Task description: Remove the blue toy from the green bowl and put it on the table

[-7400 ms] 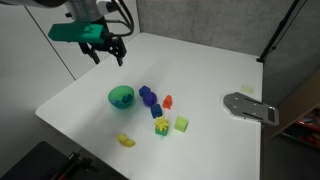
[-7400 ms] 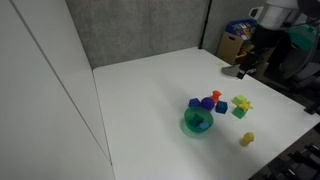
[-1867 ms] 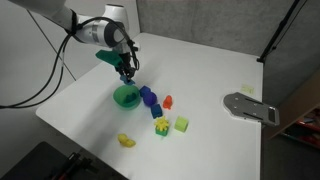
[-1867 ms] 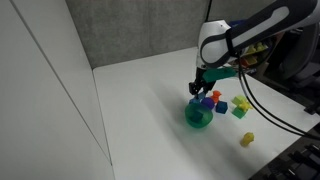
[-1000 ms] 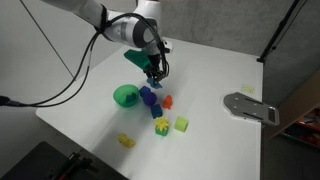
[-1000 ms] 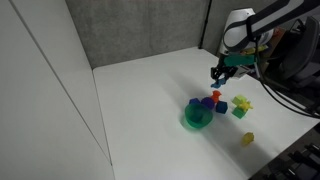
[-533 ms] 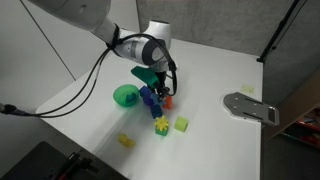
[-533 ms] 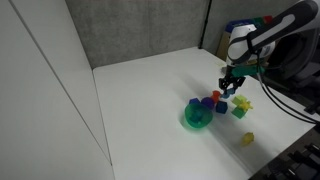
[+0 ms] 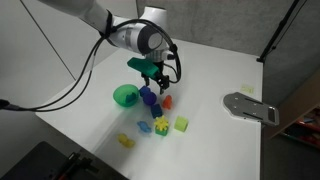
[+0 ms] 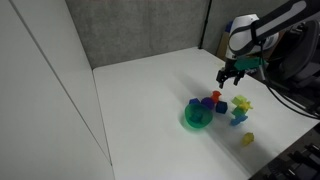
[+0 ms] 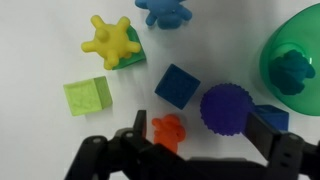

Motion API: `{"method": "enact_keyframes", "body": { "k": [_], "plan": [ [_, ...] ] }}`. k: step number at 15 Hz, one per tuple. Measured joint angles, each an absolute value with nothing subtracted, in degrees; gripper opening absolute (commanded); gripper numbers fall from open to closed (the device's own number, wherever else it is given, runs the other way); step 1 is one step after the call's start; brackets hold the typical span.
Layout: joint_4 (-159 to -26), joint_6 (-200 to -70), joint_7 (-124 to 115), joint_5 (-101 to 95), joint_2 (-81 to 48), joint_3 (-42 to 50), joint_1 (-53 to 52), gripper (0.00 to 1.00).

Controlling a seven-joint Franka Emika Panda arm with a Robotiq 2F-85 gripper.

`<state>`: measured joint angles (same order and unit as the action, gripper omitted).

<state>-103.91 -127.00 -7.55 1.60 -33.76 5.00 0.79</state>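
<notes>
Over the toys, gripper (image 11: pixel 198 136) fingers (image 11: pixel 131 141) apart, empty; blue toy (image 11: pixel 165 10) lies on tabletop (image 11: pixel 40 50) beside yellow toy (image 11: pixel 110 42). Dropping lower could scatter the dark-blue block (image 11: pixel 177 85).

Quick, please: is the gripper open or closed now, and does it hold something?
Gripper: open, holding nothing; its fingers stand wide apart in the wrist view.

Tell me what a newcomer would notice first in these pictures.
On the white table, a green bowl holds a blue toy, with another blue toy lying outside it by a spiky yellow toy. Above them hangs the open pincer on a big pale arm.
</notes>
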Motion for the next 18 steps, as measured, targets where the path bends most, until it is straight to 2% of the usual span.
{"method": "enact_keyframes", "body": {
  "k": [11, 18],
  "plan": [
    [-104.1, -117.0, -4.1, -1.8, -20.0, 1.7, -2.4, 1.0],
    [-110.8, -114.2, -4.1, -1.7, -6.5, 1.5, -2.6, 1.0]
  ]
}}
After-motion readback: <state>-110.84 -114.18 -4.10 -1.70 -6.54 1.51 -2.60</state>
